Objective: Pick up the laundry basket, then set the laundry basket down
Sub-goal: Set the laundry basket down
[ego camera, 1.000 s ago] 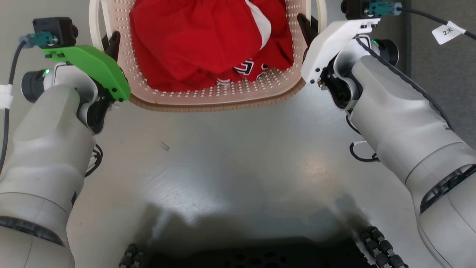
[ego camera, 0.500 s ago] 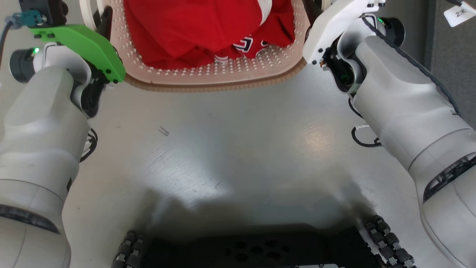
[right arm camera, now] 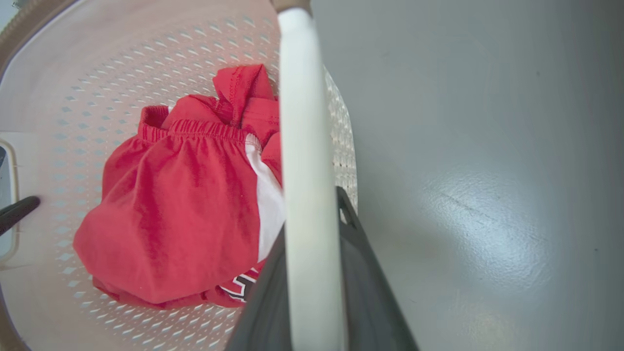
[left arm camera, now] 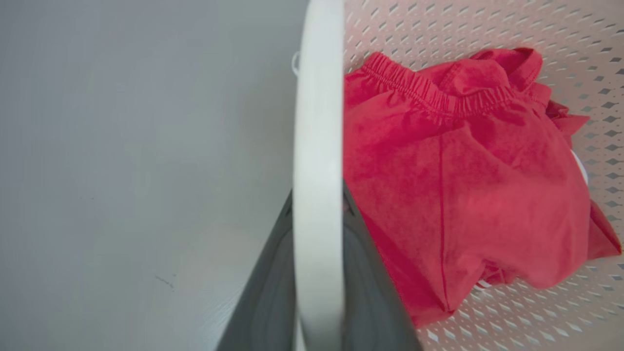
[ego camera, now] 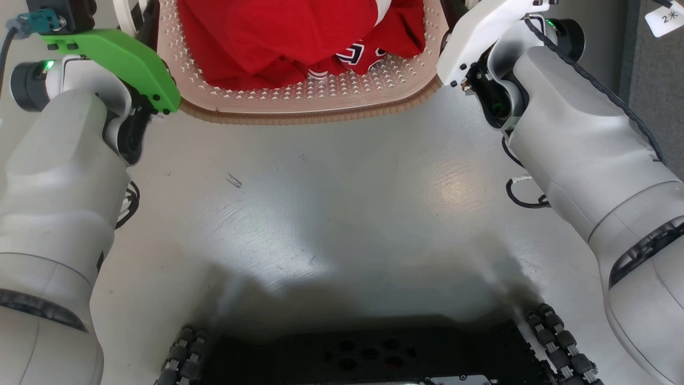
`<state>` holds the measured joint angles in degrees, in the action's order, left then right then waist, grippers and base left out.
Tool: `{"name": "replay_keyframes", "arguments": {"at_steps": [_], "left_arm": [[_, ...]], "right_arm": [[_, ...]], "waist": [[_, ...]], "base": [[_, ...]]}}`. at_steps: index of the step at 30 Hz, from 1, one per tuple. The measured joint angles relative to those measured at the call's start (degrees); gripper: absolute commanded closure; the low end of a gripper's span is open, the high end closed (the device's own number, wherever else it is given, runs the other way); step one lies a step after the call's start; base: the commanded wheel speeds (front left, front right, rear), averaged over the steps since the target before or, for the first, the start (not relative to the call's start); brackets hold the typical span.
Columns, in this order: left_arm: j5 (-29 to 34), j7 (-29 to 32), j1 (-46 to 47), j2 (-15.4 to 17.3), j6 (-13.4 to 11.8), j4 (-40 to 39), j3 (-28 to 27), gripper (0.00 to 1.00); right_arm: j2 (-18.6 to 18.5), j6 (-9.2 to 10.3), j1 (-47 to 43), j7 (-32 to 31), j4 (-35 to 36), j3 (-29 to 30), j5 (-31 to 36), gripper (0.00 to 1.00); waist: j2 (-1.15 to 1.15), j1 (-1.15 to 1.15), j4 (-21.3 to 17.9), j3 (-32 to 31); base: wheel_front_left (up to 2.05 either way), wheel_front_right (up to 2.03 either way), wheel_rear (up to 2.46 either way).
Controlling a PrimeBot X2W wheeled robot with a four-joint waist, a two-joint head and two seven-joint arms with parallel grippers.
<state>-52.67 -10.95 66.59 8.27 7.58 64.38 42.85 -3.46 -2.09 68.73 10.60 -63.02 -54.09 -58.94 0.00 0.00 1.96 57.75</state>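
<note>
Fingers of the left gripper [left arm camera: 317, 204] pinch one white handle [left arm camera: 316, 122]; the right gripper [right arm camera: 312, 197] pinches the other handle [right arm camera: 302, 122]. Between the arms is the basket [ego camera: 304, 114], red clothes [ego camera: 267, 37] inside, grey floor [ego camera: 342, 214] around.

Bright light glares off the floor [ego camera: 454, 192] (soft shadow [ego camera: 347, 299] at bottom).

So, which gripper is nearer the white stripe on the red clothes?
Right. The right gripper clasps the handle beside the white stripe; the left gripper clasps the opposite handle, across the clothes.
</note>
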Motion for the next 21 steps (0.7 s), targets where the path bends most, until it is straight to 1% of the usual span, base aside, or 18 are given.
{"name": "replay_keyframes", "arguments": {"at_steps": [11, 12, 13, 14, 15, 16, 21], "left_arm": [[0.0, -0.7, 0.4, -0.3, 0.0, 0.6, 0.5, 1.00], [0.0, -0.8, 0.4, -0.3, 0.0, 0.6, 0.5, 1.00], [0.0, -0.8, 0.4, -0.3, 0.0, 0.7, 0.6, 0.86], [0.0, -0.8, 0.4, -0.3, 0.0, 0.8, 0.6, 0.29], [0.0, -0.8, 0.4, -0.3, 0.0, 1.1, 0.7, 0.00], [0.0, -0.8, 0.4, -0.3, 0.0, 1.4, 0.6, 0.00], [0.0, -1.1, 0.4, 0.4, 0.0, 2.0, 0.6, 0.00]], "right_arm": [[0.0, 0.00, 0.1, 0.5, -0.4, -0.4, -0.6, 1.00], [0.0, 0.00, 0.1, 0.7, -0.4, -0.5, -0.6, 0.99], [0.0, 0.00, 0.1, 0.7, -0.4, -0.5, -0.6, 0.73], [0.0, -0.07, 0.1, 0.8, -0.4, -0.6, -0.6, 0.56], [0.0, -0.52, 0.1, 1.0, -0.4, -0.6, -0.7, 0.37], [-0.1, -0.85, 0.2, 1.2, -0.4, -0.6, -0.7, 0.00], [-0.2, -0.86, 0.6, 1.5, -0.4, -0.6, -1.2, 0.00]], "waist": [[0.00, 0.00, -0.1, 0.6], [0.00, 0.00, -0.1, 0.6], [0.00, 0.00, -0.1, 0.6], [0.00, 0.00, -0.1, 0.6], [0.00, 0.00, -0.1, 0.6], [0.00, 0.00, -0.1, 0.6], [0.00, 0.00, -0.1, 0.6]], "base": [[0.00, 0.00, 0.00], [0.00, 0.00, 0.00], [0.00, 0.00, 0.00], [0.00, 0.00, 0.00], [0.00, 0.00, 0.00], [0.00, 0.00, 0.00], [0.00, 0.00, 0.00]]}}
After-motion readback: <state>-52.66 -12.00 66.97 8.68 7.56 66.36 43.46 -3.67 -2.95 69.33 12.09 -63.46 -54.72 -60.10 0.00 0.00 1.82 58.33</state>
